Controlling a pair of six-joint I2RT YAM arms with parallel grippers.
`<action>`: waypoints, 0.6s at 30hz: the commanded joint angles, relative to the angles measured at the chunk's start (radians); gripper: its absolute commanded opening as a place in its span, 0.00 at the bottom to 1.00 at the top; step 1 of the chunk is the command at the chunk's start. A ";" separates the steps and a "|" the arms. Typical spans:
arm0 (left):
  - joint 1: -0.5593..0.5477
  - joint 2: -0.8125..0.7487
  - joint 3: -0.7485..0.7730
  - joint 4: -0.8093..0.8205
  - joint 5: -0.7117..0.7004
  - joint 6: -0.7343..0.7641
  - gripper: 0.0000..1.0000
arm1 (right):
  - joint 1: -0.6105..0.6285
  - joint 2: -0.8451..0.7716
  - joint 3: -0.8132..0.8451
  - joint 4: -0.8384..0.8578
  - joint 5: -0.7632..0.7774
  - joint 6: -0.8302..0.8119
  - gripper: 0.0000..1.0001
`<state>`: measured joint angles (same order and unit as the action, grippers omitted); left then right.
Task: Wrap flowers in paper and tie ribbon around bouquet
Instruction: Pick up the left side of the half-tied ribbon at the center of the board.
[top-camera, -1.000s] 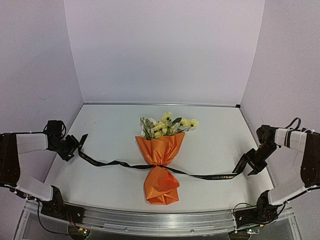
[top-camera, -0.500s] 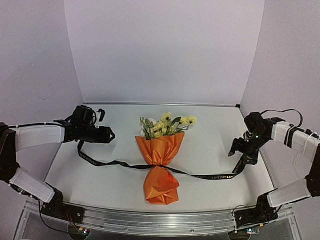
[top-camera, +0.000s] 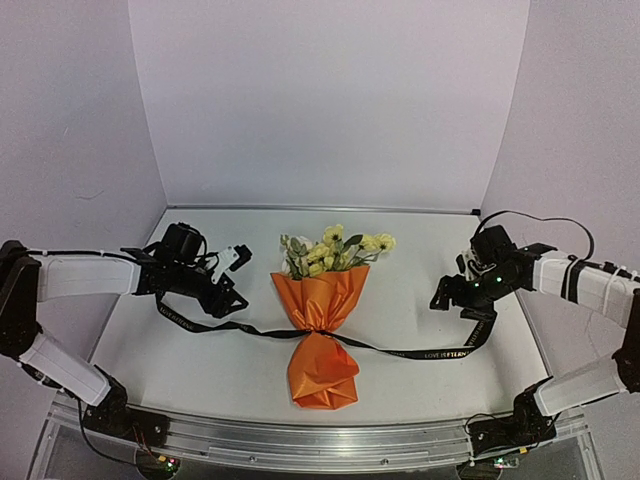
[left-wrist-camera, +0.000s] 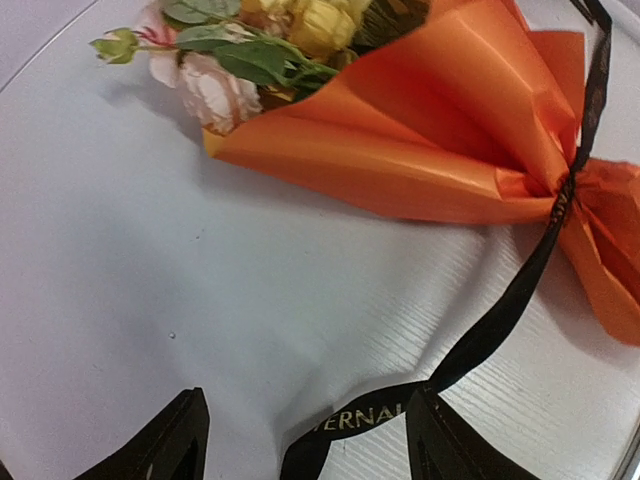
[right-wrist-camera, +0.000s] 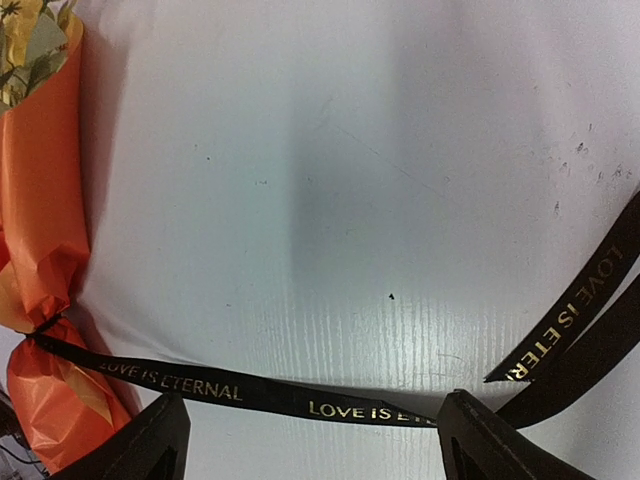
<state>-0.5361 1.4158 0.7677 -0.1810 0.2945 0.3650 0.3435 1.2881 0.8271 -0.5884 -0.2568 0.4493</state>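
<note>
Overhead camera: the bouquet lies in the middle of the table. Its flowers point toward the back wall, and the orange paper is cinched at the waist by the ribbon. The black tails of the ribbon trail out to either side. I see the left gripper low by the left tail and the right gripper near the right tail.

Left wrist camera: my fingers stand spread with nothing between them but the ribbon and the tabletop. The ribbon lies loose there and runs up to the tie. Cream-pink and yellow blooms show beyond it.

Right wrist camera: the jaws stand wide apart and empty. The ribbon, lettered LOVE IS ETERNAL, lies flat on the table between the fingertips. Two lengths of it slant off at the right edge, and the bouquet sits at the left edge.
</note>
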 joint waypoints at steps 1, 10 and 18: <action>-0.064 0.057 0.002 -0.019 -0.025 0.195 0.70 | 0.012 -0.035 -0.019 0.057 -0.004 -0.032 0.89; -0.137 0.129 0.042 -0.060 -0.020 0.260 0.68 | 0.025 -0.027 -0.049 0.070 0.002 -0.034 0.89; -0.145 0.160 0.014 -0.021 -0.049 0.290 0.66 | 0.034 -0.004 -0.050 0.083 0.008 -0.025 0.88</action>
<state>-0.6762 1.5524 0.7719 -0.2354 0.2684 0.6201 0.3664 1.2770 0.7781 -0.5319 -0.2590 0.4267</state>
